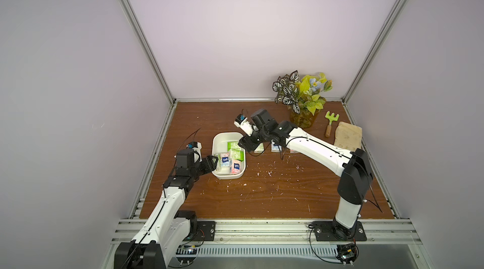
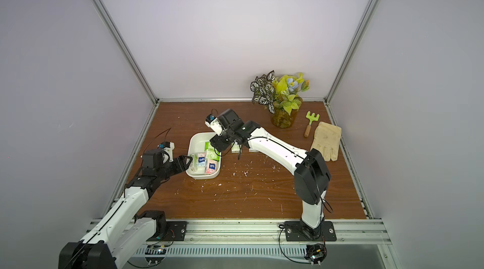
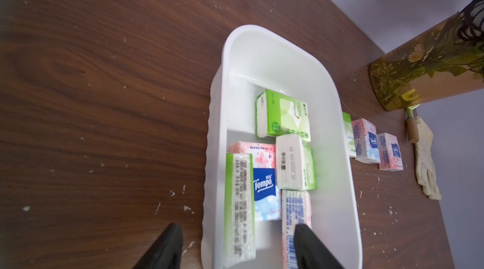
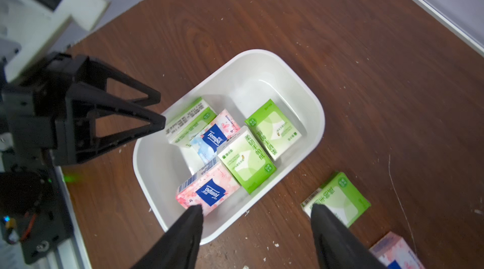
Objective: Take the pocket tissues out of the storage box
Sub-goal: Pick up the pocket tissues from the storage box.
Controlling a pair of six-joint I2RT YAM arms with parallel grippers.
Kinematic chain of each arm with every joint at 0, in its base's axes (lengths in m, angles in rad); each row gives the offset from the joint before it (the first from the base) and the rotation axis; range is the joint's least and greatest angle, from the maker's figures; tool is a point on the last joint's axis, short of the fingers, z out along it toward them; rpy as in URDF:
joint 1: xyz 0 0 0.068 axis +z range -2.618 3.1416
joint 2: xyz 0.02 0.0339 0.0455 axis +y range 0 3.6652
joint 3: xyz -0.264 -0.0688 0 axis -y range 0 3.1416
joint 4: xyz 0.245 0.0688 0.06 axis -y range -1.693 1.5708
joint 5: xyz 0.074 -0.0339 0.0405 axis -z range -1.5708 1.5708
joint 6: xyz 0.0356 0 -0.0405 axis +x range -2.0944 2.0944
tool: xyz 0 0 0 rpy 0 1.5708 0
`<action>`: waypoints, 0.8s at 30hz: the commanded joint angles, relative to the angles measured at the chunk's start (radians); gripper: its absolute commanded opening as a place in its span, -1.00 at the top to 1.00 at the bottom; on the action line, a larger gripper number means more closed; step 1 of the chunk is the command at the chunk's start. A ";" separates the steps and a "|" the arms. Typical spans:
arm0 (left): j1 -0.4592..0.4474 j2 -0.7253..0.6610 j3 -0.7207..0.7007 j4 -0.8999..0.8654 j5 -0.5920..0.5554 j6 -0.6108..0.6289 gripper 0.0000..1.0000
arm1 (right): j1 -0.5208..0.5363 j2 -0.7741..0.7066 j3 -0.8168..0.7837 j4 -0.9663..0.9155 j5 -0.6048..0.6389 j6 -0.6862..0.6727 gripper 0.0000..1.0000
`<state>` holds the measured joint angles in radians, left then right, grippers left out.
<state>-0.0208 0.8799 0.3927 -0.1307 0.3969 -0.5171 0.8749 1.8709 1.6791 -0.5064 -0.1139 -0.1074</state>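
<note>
Arms: left arm [image 1: 167, 202], right arm [image 1: 314, 150]; white shells, black joints, small dark screws.
Cables [image 1: 157, 214]: thin, black, run along links, loop at bases.
Fingers [image 4: 154, 123]: black, open triangular frames.
Base plates [image 1: 322, 231]: black, bolted.
Wrist cams [image 1: 245, 125]: white housings, blue connectors.

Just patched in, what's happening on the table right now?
Both arms are at the storage box. Five pocket tissues are inside it, and three packets lie on the table beside it. The left gripper is open at the box's near end, one finger outside the wall and one inside, straddling a green packet standing on edge. The right gripper hangs open and empty over the box's far right rim.
</note>
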 commanded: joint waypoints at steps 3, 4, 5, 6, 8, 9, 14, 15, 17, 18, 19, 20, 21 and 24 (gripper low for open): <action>0.009 0.005 -0.006 0.032 0.022 -0.018 -0.17 | 0.024 0.090 0.127 -0.111 -0.049 -0.370 -0.43; 0.009 0.008 -0.006 0.033 0.022 -0.018 -0.16 | 0.030 0.107 0.146 -0.126 -0.046 -0.410 -0.43; 0.009 0.012 -0.006 0.034 0.021 -0.017 -0.14 | 0.034 0.128 0.171 -0.147 -0.045 -0.455 -0.43; 0.009 0.016 -0.007 0.035 0.020 -0.016 -0.12 | 0.038 0.148 0.191 -0.165 -0.042 -0.499 -0.42; 0.010 0.024 -0.006 0.036 0.019 -0.013 -0.07 | 0.041 0.188 0.235 -0.207 -0.038 -0.561 -0.41; 0.009 0.028 -0.006 0.036 0.018 -0.011 -0.05 | 0.041 0.207 0.256 -0.226 -0.035 -0.584 -0.39; 0.010 0.048 -0.004 0.040 0.016 -0.003 0.00 | 0.042 0.285 0.335 -0.287 -0.017 -0.660 -0.34; 0.009 0.053 -0.003 0.040 0.018 -0.001 0.01 | 0.042 0.299 0.349 -0.295 -0.015 -0.668 -0.34; 0.010 0.064 -0.003 0.044 0.020 0.002 0.04 | 0.043 0.321 0.371 -0.305 -0.019 -0.679 -0.34; 0.010 0.069 -0.003 0.045 0.021 0.005 0.05 | 0.043 0.332 0.378 -0.305 -0.017 -0.684 -0.34; 0.010 0.074 -0.002 0.046 0.018 0.006 0.08 | 0.044 0.341 0.383 -0.305 -0.012 -0.688 -0.34; 0.010 0.078 -0.002 0.045 0.019 0.008 0.09 | 0.045 0.350 0.386 -0.305 -0.002 -0.691 -0.34; 0.009 0.081 -0.001 0.045 0.017 0.010 0.12 | 0.047 0.359 0.389 -0.305 0.014 -0.696 -0.34; 0.009 0.089 -0.002 0.046 0.015 0.013 0.18 | 0.047 0.383 0.403 -0.308 0.029 -0.703 -0.35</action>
<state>-0.0208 0.9630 0.3878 -0.0998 0.4068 -0.5194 0.9154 2.2498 2.0411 -0.7795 -0.1051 -0.7761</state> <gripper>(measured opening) 0.417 0.672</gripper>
